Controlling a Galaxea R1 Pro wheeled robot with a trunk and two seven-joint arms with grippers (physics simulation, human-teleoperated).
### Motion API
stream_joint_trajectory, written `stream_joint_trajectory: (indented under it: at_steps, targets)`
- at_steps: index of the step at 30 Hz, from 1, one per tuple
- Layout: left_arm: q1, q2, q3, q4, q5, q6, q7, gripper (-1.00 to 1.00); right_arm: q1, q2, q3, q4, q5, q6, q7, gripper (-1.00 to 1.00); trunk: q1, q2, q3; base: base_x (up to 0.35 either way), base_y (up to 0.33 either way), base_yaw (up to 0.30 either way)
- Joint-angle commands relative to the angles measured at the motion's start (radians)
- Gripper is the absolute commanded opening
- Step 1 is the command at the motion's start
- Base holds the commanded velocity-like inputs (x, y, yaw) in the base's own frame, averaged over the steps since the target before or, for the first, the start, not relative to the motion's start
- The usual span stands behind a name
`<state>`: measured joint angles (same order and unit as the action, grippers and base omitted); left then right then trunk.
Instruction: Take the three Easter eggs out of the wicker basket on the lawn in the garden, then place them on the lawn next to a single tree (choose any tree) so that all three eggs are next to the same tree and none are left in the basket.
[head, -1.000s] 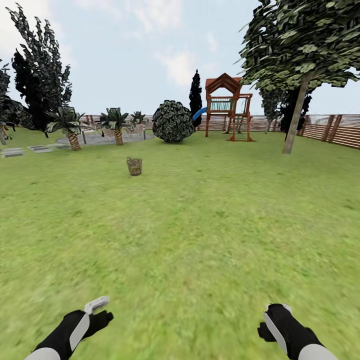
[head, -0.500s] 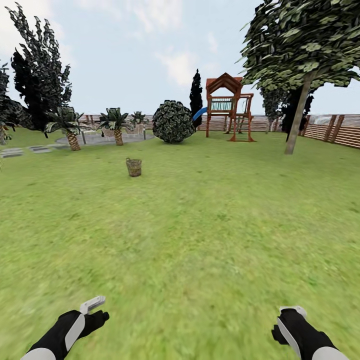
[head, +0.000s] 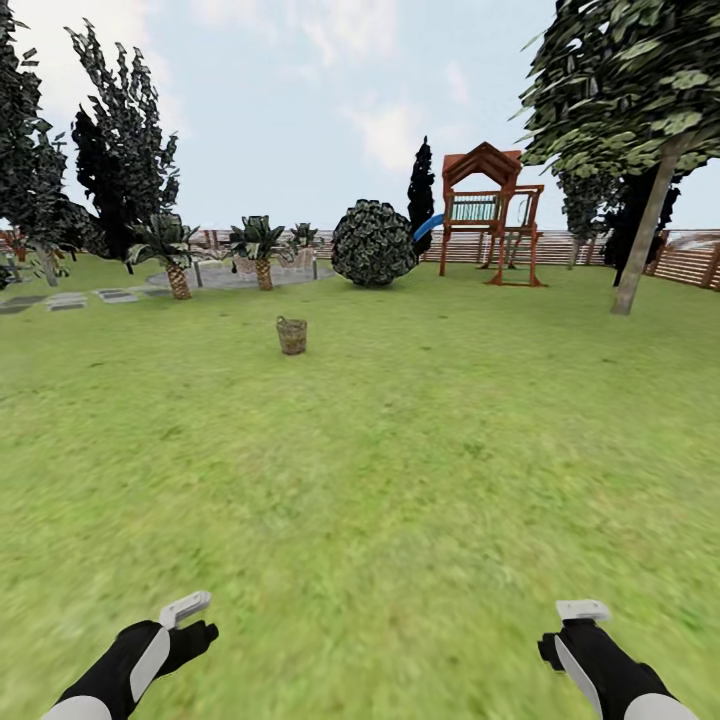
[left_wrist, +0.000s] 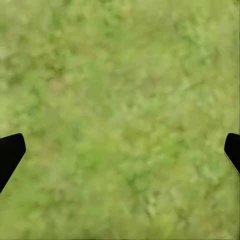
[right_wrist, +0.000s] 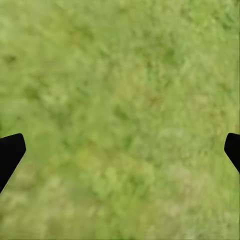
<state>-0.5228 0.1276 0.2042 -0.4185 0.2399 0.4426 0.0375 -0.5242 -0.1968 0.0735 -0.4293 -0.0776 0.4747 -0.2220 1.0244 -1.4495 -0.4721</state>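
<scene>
Grass of the lawn (head: 400, 480) covers most of the head view, mottled green and flat. Upper left of centre, the wicker basket (head: 291, 335) stands upright on the lawn, small with distance and well apart from both arms; what lies inside it cannot be made out. At the upper right a tree (head: 648, 235) with a pale, slightly leaning trunk rises from the grass under a broad green canopy. Between basket and tree, farther back, stand a round bush (head: 374, 243) and a wooden playset (head: 490, 212) with a blue slide, and behind them runs a slatted fence (head: 560, 248). Small palms (head: 172, 250) and dark-leaved trees (head: 120, 150) fill the upper left.

At the lower left corner the left gripper (head: 188, 612) points forward over the grass; at the lower right the right gripper (head: 580, 615) does the same. In each wrist view two dark fingertips (left_wrist: 10, 154) (right_wrist: 10, 154) sit at opposite edges of the frame, spread wide, with bare grass between them, so both grippers are fully parted and hold nothing.
</scene>
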Motion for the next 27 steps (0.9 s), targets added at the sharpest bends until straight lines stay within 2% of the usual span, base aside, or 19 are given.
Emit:
stream_joint_trajectory:
  at_steps: [1,27]
  targets:
    - [0.0,0.0,0.002,-0.002,0.01,0.006,0.004,1.0,0.0,-0.001,0.008,-0.002,-0.008,0.006,-0.007,1.0,0.001,-0.001,-0.001,0.328,0.0,0.003]
    - [0.0,0.002,0.003,-0.002,0.012,0.007,0.004,1.0,0.0,-0.001,0.008,-0.002,-0.008,0.003,-0.008,1.0,0.001,-0.001,-0.001,0.328,0.0,0.0]
